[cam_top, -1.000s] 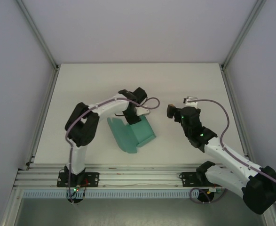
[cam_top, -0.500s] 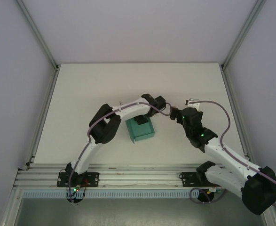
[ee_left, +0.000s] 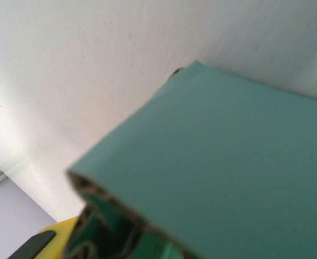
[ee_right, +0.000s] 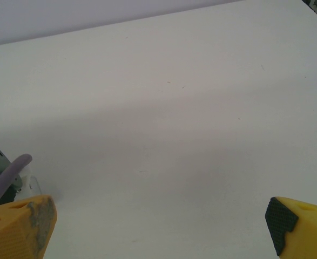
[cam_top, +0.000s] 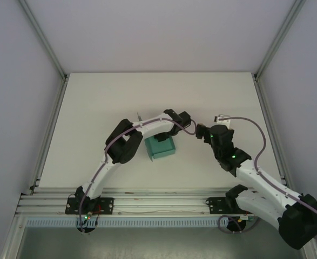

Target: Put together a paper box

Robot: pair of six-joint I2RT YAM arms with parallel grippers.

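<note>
The teal-green paper box (cam_top: 161, 147) sits mid-table as a small folded block. My left gripper (cam_top: 163, 138) is down on its far top edge, with the arm stretched across from the left. In the left wrist view a teal panel of the box (ee_left: 228, 162) lies right against the camera, and one yellow finger (ee_left: 46, 241) shows at the bottom left. The panel hides the jaws, so their state is unclear. My right gripper (cam_top: 199, 132) hovers just right of the box. In the right wrist view the right gripper (ee_right: 161, 226) is open over bare table.
The white table (cam_top: 104, 102) is enclosed by pale walls and aluminium posts (cam_top: 45, 43). A rail (cam_top: 147, 205) with both arm bases runs along the near edge. A purple cable (ee_right: 7, 181) loops by the right gripper's left finger.
The left arm has swung right over the card, which went from a spread, half-open shape to a compact block. The right gripper has edged slightly to the right.
</note>
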